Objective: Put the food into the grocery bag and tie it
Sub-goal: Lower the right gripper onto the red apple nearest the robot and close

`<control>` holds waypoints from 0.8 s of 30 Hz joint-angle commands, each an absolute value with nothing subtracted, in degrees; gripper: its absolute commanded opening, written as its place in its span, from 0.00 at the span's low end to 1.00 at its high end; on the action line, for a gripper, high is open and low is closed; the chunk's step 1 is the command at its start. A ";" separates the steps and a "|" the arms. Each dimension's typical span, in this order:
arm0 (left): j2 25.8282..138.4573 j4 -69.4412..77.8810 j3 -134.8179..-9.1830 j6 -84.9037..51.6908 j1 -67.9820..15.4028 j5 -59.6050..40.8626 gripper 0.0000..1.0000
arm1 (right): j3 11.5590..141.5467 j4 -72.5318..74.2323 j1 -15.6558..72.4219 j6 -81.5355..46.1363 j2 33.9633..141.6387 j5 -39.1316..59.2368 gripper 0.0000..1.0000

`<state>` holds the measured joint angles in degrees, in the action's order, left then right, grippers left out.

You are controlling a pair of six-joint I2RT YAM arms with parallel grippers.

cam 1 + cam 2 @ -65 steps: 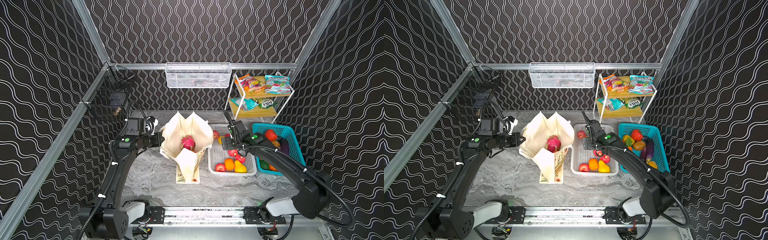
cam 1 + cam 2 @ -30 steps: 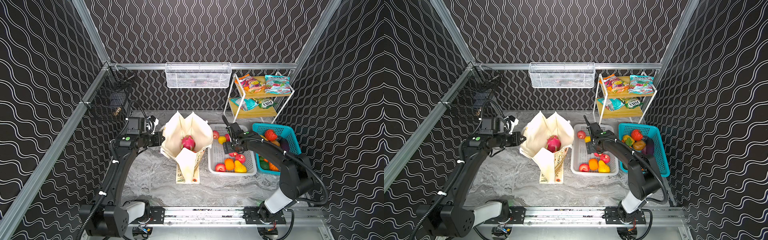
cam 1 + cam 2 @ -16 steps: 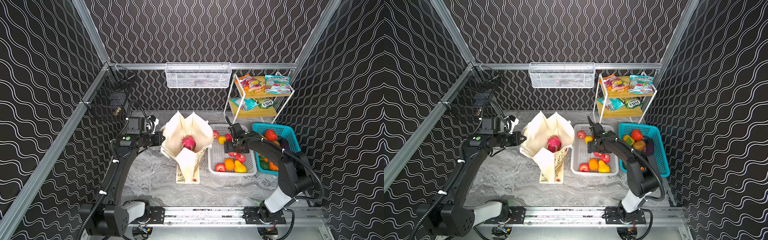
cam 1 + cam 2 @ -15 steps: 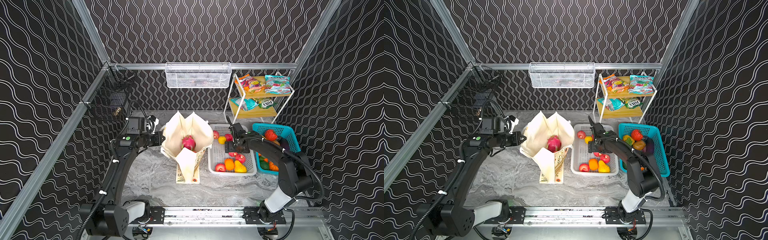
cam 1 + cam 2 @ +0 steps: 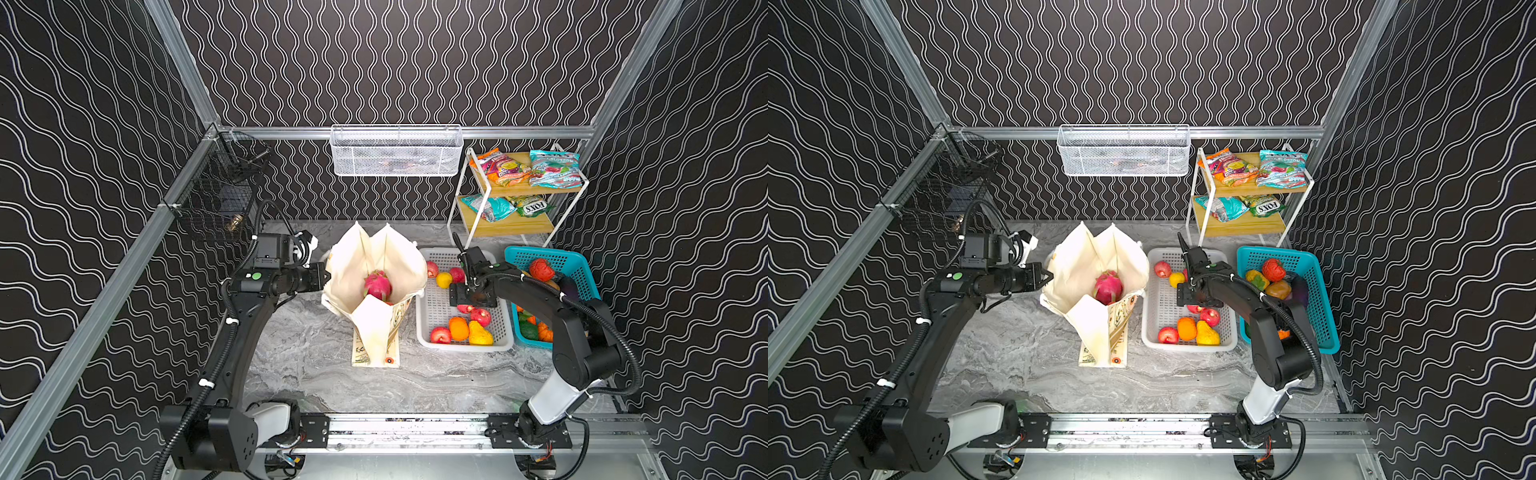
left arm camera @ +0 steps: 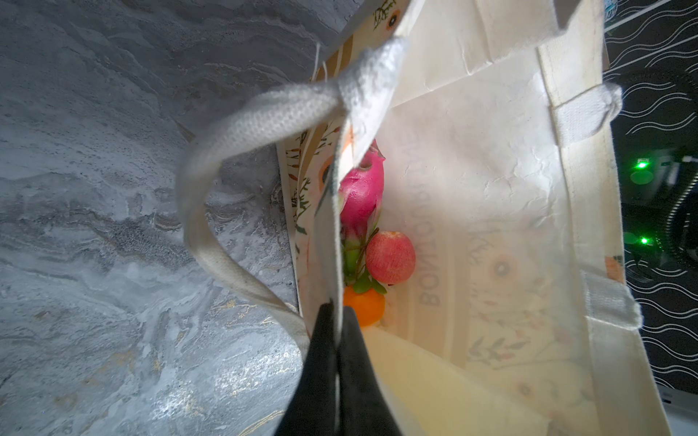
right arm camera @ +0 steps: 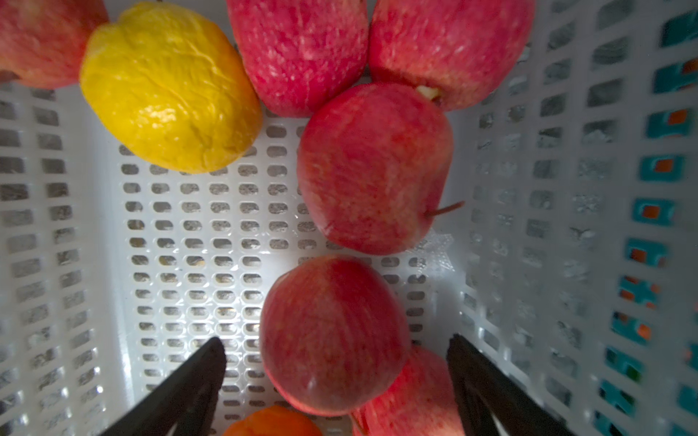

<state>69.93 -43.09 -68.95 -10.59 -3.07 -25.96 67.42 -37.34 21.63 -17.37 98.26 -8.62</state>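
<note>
**A:** Bag, location?

**B:** Cream canvas tote bag with floral print (image 5: 365,259), standing mouth-open on the grey marbled bench (image 5: 307,353), just beside the white perforated plastic basket (image 5: 465,347). Near panel flopped forward, tan lettered band showing.

**A:** Contents?

**B:** Magenta dragon fruit with green tips (image 5: 377,284) at the bottom. Wrist view adds a pinkish-red apple (image 6: 390,257) touching it and a round orange (image 6: 365,306) alongside.

**A:** Left jaws?

**B:** Clenched on the tote's rim, cloth pinched between them, by the foot of a white strap handle (image 6: 241,124).

**A:** Right jaws?

**B:** Released. Spread wide down in the white basket, astride a red streaked apple (image 7: 334,334), a gap on each side. More red apples and a wrinkled yellow fruit (image 7: 170,87) beyond.
</note>
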 commanded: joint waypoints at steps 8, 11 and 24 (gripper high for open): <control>69.87 -42.23 -68.65 -10.56 -3.08 -26.81 0.00 | 68.63 -36.50 21.68 -17.93 100.93 -7.87 0.89; 69.92 -41.99 -68.62 -10.72 -3.08 -26.98 0.00 | 68.99 -36.87 21.69 -17.75 101.76 -8.98 0.88; 69.46 -42.20 -68.29 -10.47 -3.08 -26.81 0.00 | 69.52 -36.74 21.64 -17.76 103.36 -12.26 0.76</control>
